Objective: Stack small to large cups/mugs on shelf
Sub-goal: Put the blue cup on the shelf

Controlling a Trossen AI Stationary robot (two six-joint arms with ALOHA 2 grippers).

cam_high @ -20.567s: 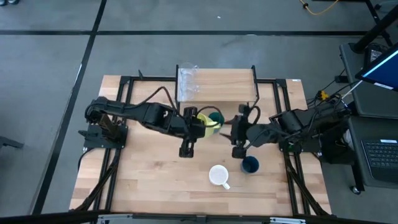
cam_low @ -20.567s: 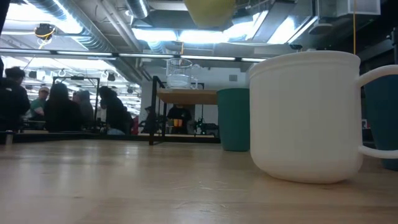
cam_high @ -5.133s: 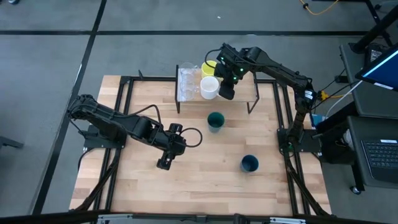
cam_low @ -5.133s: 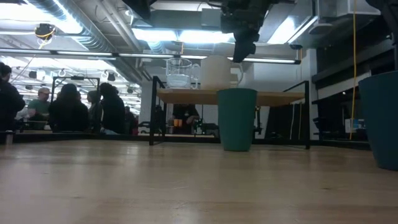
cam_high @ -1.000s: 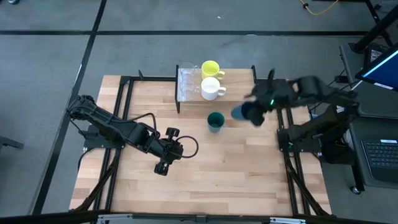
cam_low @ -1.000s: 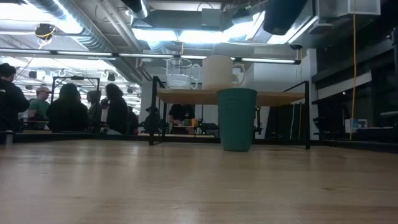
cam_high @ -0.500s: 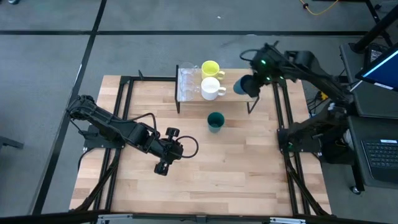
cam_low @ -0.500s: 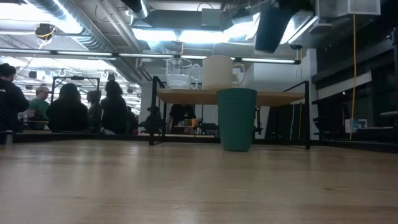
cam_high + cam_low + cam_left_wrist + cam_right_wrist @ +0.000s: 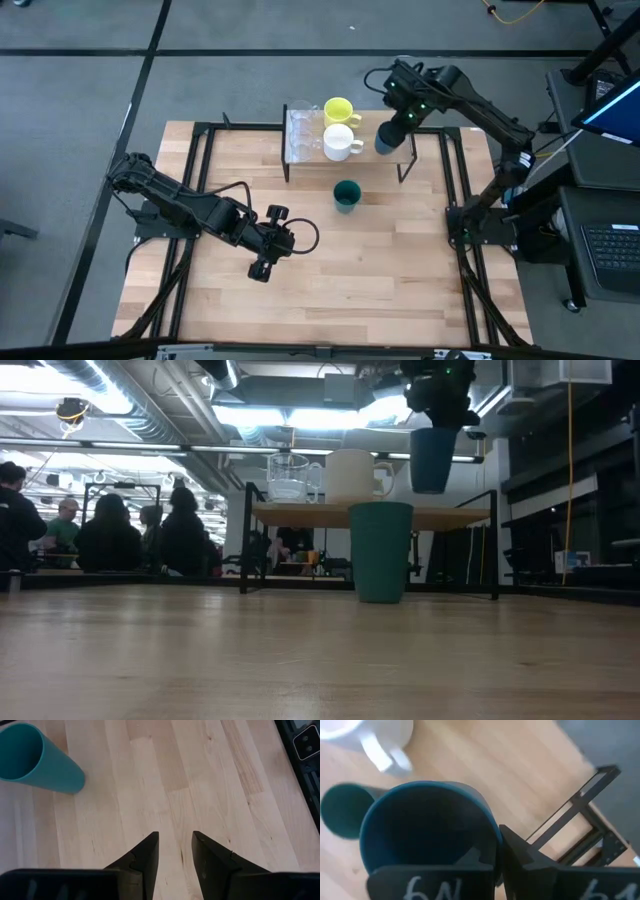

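My right gripper (image 9: 398, 122) is shut on the dark blue cup (image 9: 386, 138) and holds it over the right part of the shelf (image 9: 372, 128), above the board (image 9: 455, 514). On the shelf stand two clear glasses (image 9: 301, 135), the yellow mug (image 9: 338, 108) and the white mug (image 9: 339, 143). The teal-green cup (image 9: 346, 195) stands on its base on the table in front of the shelf. My left gripper (image 9: 261, 266) is open and empty, well above the table's left middle (image 9: 175, 851). My right gripper holds the dark blue cup by its rim wall (image 9: 493, 839), one finger inside the cup and one outside. The fingers come from above, pointing down. The cup hangs upright, mouth up, clear of the shelf board (image 9: 432, 460).
The shelf's black legs (image 9: 404, 168) stand on the table's far middle. Black frame rails (image 9: 455, 200) run along the table's sides. People sit in the room beyond the table (image 9: 100, 540).
My right gripper has carried the dark blue cup from beside the teal-green cup toward the table's far edge, over the shelf's right part. The cup has gone from tilted to upright and has come down nearer the board.
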